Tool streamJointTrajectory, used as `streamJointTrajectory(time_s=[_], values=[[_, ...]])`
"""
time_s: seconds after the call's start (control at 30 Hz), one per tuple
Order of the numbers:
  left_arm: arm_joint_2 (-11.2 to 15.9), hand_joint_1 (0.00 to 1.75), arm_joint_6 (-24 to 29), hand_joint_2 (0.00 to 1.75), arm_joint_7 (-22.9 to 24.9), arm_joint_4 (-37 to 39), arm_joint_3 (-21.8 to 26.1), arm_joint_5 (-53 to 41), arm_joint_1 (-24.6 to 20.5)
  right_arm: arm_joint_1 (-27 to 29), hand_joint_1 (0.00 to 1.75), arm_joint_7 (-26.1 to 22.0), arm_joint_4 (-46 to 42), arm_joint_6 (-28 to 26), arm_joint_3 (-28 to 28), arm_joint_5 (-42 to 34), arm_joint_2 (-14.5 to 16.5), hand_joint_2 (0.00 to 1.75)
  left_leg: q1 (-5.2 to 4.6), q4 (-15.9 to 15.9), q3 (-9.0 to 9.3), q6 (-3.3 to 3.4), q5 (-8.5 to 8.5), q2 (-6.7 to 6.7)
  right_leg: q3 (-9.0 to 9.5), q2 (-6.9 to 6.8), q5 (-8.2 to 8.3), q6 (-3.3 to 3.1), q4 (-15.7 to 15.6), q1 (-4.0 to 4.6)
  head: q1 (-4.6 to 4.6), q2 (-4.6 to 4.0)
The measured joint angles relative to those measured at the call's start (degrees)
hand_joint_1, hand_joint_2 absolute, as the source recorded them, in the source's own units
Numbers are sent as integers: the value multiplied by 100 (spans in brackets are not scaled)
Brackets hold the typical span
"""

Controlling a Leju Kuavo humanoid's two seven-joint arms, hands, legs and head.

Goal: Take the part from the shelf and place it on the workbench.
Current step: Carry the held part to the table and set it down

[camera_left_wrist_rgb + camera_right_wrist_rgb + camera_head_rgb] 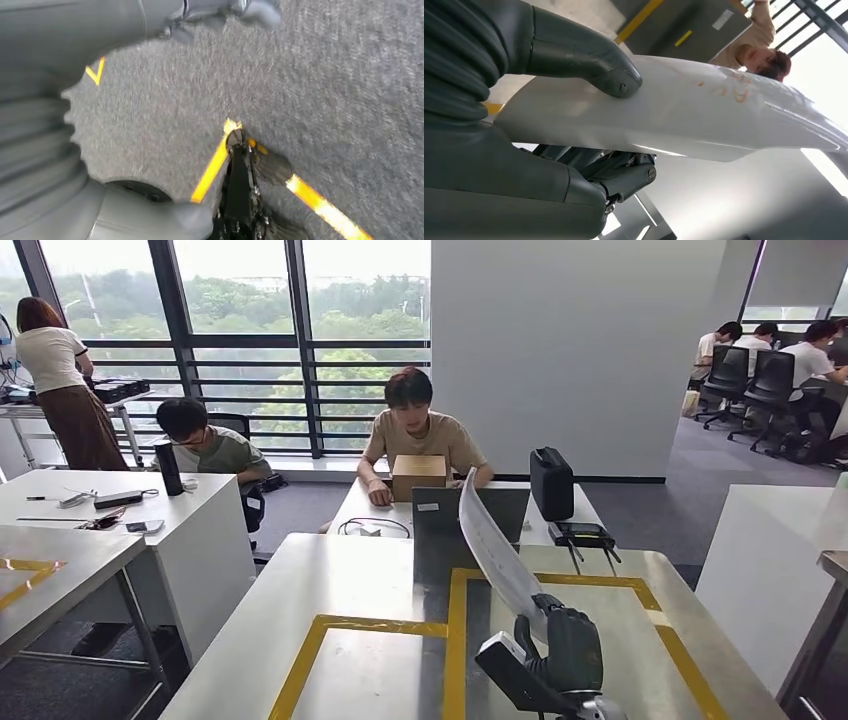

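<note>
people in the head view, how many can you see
6 at least. One stands at far left, one leans over the white desk, one sits behind the cardboard box, three sit at far right; more may be hidden there.

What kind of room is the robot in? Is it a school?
Probably an office used as a robot lab, not a school. People sit at desks by big windows, and the right hand holds a white part over a metal workbench marked with yellow tape.
</note>
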Motion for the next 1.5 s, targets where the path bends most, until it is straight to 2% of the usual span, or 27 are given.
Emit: streamJointTrajectory(time_s=[0.07,0.13,0.17,0.2,0.23,0.27,0.3,0.33,0.4,0.43,0.47,0.53,0.57,0.63,0.7,0.83,0.97,1.03,1.13,1.2,1.23,1.27,1.33,1.37,1.4,1.43,1.5], values=[[-3,0,-2,175,-1,-4,-2,-7,-18,-115,175,27,51,-8,-18,5,10,175,9,313,-64,-61,105,27,159,8,-68,-87,-21,-11,-1,0],[-11,0,-26,175,18,-3,-11,-32,-39,-245,175,187,176,49,-32,48,17,175,22,962,-479,-109,183,81,330,6,-185,-164,-30,-19,-2,0],[-16,0,-44,175,41,-1,-22,-60,-44,-345,175,310,342,92,-50,76,17,175,30,1292,-739,-129,92,102,407,9,-253,-187,-30,-20,-2,0],[-20,0,-64,175,72,1,-38,-95,-51,-501,175,431,623,137,-86,98,17,175,38,1528,-991,-147,-121,110,479,19,-314,-195,-29,-23,-3,0],[-21,0,-90,175,99,1,-56,-131,-59,-706,175,526,991,171,-144,101,8,175,44,1634,-1192,-159,-371,112,551,33,-373,-189,-28,-28,-3,0],[-21,0,-131,175,121,1,-77,-175,-74,-959,175,610,1435,219,-229,89,-16,175,47,1609,-1336,-166,-555,114,630,46,-436,-177,-25,-36,-3,0],[-21,0,-184,175,135,0,-102,-215,-96,-1236,175,716,1924,310,-337,60,-56,175,49,1444,-1417,-167,-569,116,716,54,-507,-158,-23,-47,-3,0],[-21,0,-238,175,139,0,-128,-254,-120,-1498,175,857,2387,440,-454,18,-114,175,51,1166,-1442,-164,-375,119,804,50,-583,-136,-19,-58,-3,0],[-27,0,-309,175,138,7,-179,-326,-149,-1921,175,1263,3245,766,-693,-93,-262,175,54,476,-1435,-146,473,131,924,35,-732,-86,8,-65,-4,-1],[-31,0,-321,175,137,13,-201,-358,-157,-2049,131,1480,3584,907,-806,-163,-349,131,56,254,-1422,-121,828,134,952,30,-799,-55,28,-58,-4,-1],[-37,0,-329,175,139,19,-220,-384,-161,-2122,87,1660,3878,1011,-923,-242,-443,87,56,138,-1417,-90,1055,134,966,28,-852,-22,34,-49,-3,-1],[-49,0,-338,175,141,25,-259,-427,-169,-2162,0,1850,4327,1114,-1154,-401,-629,0,55,119,-1389,-51,1129,122,998,27,-905,3,25,-40,-1,-1],[-55,0,-338,175,146,26,-274,-443,-173,-2149,0,1865,4500,1123,-1262,-461,-711,0,54,109,-1385,-42,1129,112,1015,24,-903,-2,2,-41,-1,-1],[-58,0,-330,87,162,26,-305,-469,-184,-2100,0,1837,4772,1098,-1439,-517,-842,0,52,95,-1375,-17,1108,93,1053,17,-893,-24,-47,-39,1,0],[-55,0,-315,0,174,26,-322,-477,-187,-2032,0,1773,4956,1042,-1562,-529,-929,0,49,93,-1364,21,1071,81,1105,5,-915,-17,-117,-38,2,0],[-63,0,-344,0,214,29,-346,-527,-191,-1949,0,1592,5141,915,-1665,-436,-997,0,40,93,-1346,59,1037,82,1151,-3,-946,20,-187,-43,1,0],[-68,0,-357,0,221,27,-389,-575,-237,-1937,0,1292,5181,710,-1674,-331,-1002,0,35,93,-1325,67,1035,83,1167,-4,-948,106,-195,-49,-1,0],[-71,0,-362,0,223,27,-410,-606,-259,-1937,0,1119,5181,603,-1676,-327,-999,0,35,93,-1314,69,1038,85,1176,-4,-946,116,-194,-48,-1,0],[-74,0,-364,0,232,22,-422,-645,-288,-1944,0,772,5158,413,-1708,-365,-972,0,2,90,-1296,125,1019,90,1199,-6,-930,180,-220,-74,-1,0],[-85,0,-359,0,238,20,-423,-653,-303,-1956,0,382,5071,248,-1766,-451,-934,0,28,-2,-1245,165,1069,108,1205,-4,-954,219,-186,-80,-1,0],[-92,0,-350,0,238,19,-423,-650,-309,-1971,0,153,5002,169,-1799,-517,-906,0,46,-57,-1215,179,1110,119,1158,-6,-1043,232,-61,-82,1,0],[-98,0,-334,0,237,19,-423,-641,-313,-1985,0,-93,4913,93,-1830,-597,-872,0,66,-105,-1195,188,1137,132,1055,-10,-1201,242,179,-89,4,0],[-99,0,-281,0,229,18,-422,-602,-303,-1952,0,-638,4600,-48,-1885,-814,-761,0,70,-123,-1194,194,1160,151,707,-18,-1594,275,927,-121,7,0],[-97,0,-250,0,215,18,-420,-568,-284,-1863,0,-879,4303,-118,-1902,-954,-691,0,76,-118,-1203,185,1165,155,553,-19,-1707,296,1252,-143,7,0],[-96,0,-221,0,191,18,-415,-534,-256,-1721,0,-1059,3865,-205,-1905,-1110,-608,0,86,-108,-1214,169,1170,157,479,-22,-1700,320,1402,-171,7,0],[-96,0,-201,0,157,19,-408,-502,-221,-1545,0,-1149,3314,-328,-1881,-1247,-532,0,104,-90,-1233,144,1176,156,510,-27,-1578,347,1326,-204,7,0],[-88,0,-185,0,84,18,-387,-467,-142,-1156,0,-1197,1985,-836,-1747,-1349,-421,0,153,-16,-1299,56,1180,138,838,-46,-1205,423,628,-278,7,0]])
